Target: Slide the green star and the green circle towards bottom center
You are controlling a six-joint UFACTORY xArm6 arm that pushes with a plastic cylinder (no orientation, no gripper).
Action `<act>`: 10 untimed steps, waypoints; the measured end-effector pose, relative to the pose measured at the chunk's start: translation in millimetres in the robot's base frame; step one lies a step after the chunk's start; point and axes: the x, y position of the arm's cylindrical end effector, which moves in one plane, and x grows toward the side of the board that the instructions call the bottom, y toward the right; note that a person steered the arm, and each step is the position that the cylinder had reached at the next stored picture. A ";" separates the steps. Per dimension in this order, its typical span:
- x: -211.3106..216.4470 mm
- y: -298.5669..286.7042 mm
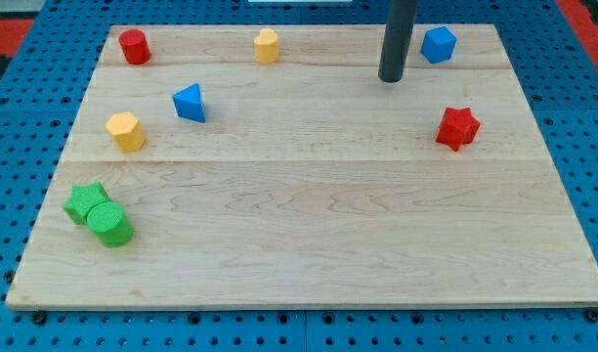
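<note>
Sitting near the view's left edge, low on the wooden table (309,244): green star (84,200) and green circle (110,224), touching, with the circle just below and to the right of the star. Both lying well to the left of the bottom centre.

Hanging near the view's top, right of centre: straight dark rod (399,34), with my tip (393,78) resting close to the table's far edge. No gripper on this arm, so no open or closed state to tell. Standing well apart from both green blocks, far across the table to their upper right. Touching no block.

Lying just to the right of the rod, near the top right corner: blue block (438,44), many-sided, exact shape hard to tell. Sitting below and to the right of the tip: red star (457,128).

Resting along the top edge: red cylinder (134,46) at the left, yellow block (267,46) towards the middle, rounded at its top. Lying in the upper left part: blue triangle (190,103), and to its lower left a yellow hexagon (125,131), above the green pair and apart from it.

Showing around the table on all sides: blue pegboard (16,127) with rows of holes.
</note>
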 end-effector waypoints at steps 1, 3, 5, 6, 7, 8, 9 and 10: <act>59.4 -27.0; 195.6 -77.9; 312.0 -236.1; 309.1 -347.7; 293.8 -419.9; 290.0 -423.6; 247.1 -418.0; 200.1 -408.5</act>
